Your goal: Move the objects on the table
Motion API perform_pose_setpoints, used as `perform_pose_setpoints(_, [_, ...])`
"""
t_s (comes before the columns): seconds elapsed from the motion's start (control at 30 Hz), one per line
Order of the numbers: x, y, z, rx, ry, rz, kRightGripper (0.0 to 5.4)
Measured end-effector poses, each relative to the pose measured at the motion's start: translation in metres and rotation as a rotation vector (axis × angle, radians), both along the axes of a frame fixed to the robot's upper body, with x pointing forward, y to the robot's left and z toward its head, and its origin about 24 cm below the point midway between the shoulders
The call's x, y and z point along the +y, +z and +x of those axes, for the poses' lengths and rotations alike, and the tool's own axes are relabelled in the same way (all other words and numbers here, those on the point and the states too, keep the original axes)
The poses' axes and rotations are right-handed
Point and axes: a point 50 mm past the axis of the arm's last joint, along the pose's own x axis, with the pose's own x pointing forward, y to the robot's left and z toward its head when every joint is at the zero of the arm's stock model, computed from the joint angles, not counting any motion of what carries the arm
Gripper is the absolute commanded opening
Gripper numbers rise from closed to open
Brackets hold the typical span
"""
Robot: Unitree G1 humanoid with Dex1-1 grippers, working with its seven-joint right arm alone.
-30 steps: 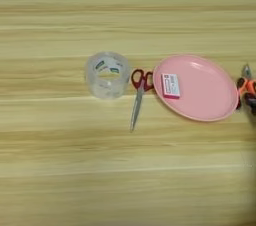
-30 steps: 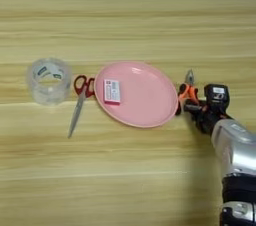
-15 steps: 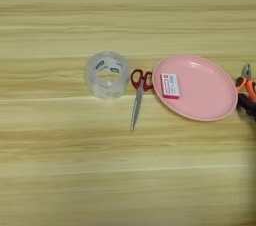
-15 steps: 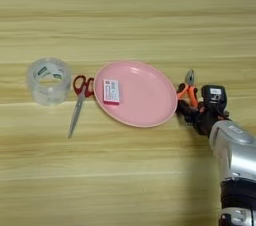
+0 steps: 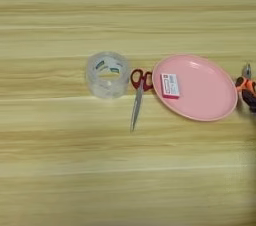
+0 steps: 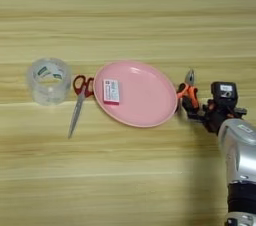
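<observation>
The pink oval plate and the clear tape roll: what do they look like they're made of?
The pink oval plate looks like smooth moulded plastic, possibly melamine: even pink colour, thin raised rim, soft sheen. The clear tape roll appears to be transparent plastic film wound in a ring: the wood grain shows through its wall, and a printed label sits on its inner core.

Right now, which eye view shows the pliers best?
The right eye view: the pliers show whole beside the pink plate, with the pincer at their handles. The left eye view catches them only at its right edge, and the pincer barely shows.
</observation>
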Motion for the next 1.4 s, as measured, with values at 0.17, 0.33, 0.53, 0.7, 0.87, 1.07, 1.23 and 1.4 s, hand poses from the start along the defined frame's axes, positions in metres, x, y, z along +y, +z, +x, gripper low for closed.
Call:
perform_pose_setpoints(0.17, [-0.005,0.005,-0.001,-0.011,-0.018,-0.011,5.38])
perform_pose_setpoints(0.33, [-0.008,0.01,-0.002,-0.031,-0.035,-0.021,5.38])
perform_pose_setpoints(0.53, [-0.007,0.02,0.0,-0.071,-0.039,-0.04,5.38])
perform_pose_setpoints(0.7, [0.006,0.039,0.005,-0.137,0.012,-0.061,5.38])
perform_pose_setpoints(0.87, [0.026,0.051,0.011,-0.169,0.088,-0.074,5.38])
perform_pose_setpoints(1.07, [0.05,0.056,0.024,-0.188,0.186,-0.051,5.38])
perform_pose_setpoints(1.23, [0.07,0.054,0.033,-0.195,0.253,-0.02,5.38])
perform_pose_setpoints(1.4, [0.096,0.048,0.043,-0.183,0.345,0.032,5.38])
